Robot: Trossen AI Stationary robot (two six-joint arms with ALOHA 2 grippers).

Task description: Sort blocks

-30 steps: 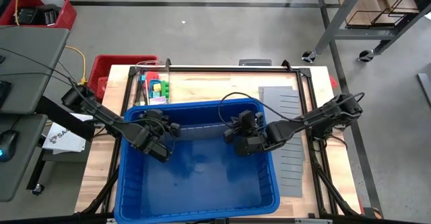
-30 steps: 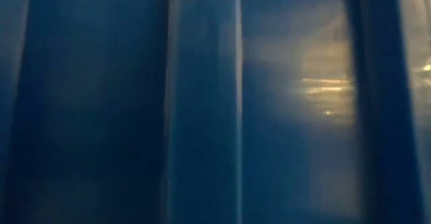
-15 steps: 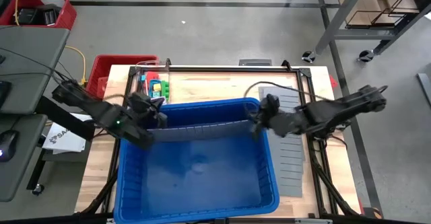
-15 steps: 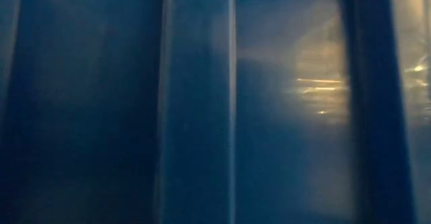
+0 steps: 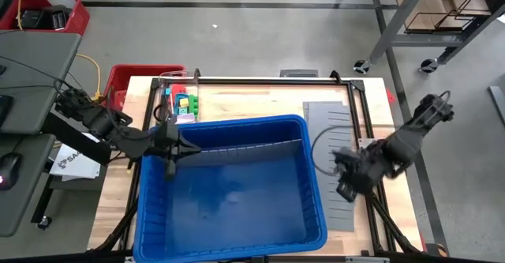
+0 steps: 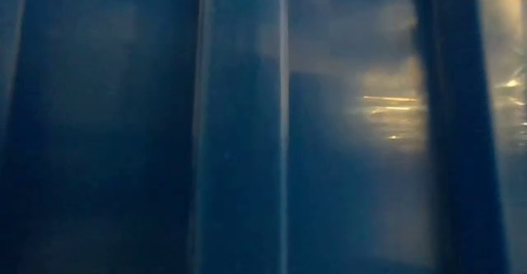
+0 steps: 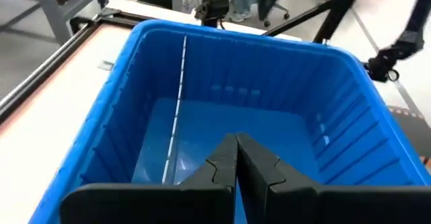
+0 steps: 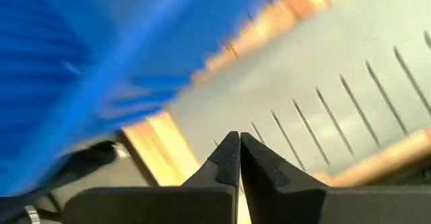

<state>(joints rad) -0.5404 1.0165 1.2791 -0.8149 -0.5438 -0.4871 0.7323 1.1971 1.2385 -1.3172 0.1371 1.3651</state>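
the left gripper [image 5: 169, 170], fingers pressed together and empty, hangs at the blue bin [image 5: 312, 208]'s nine o'clock rim. the right gripper [image 5: 345, 189], also closed and empty, is over the grey divider panels [image 5: 327, 121]. the blocks [image 5: 183, 103] sit at eleven o'clock beyond the bin; a gripper should spread its fingers before descending on one.

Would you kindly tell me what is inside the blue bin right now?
Inside the blue bin only one thin grey divider stands across it; no blocks show on its floor. The left tool covers a small patch.
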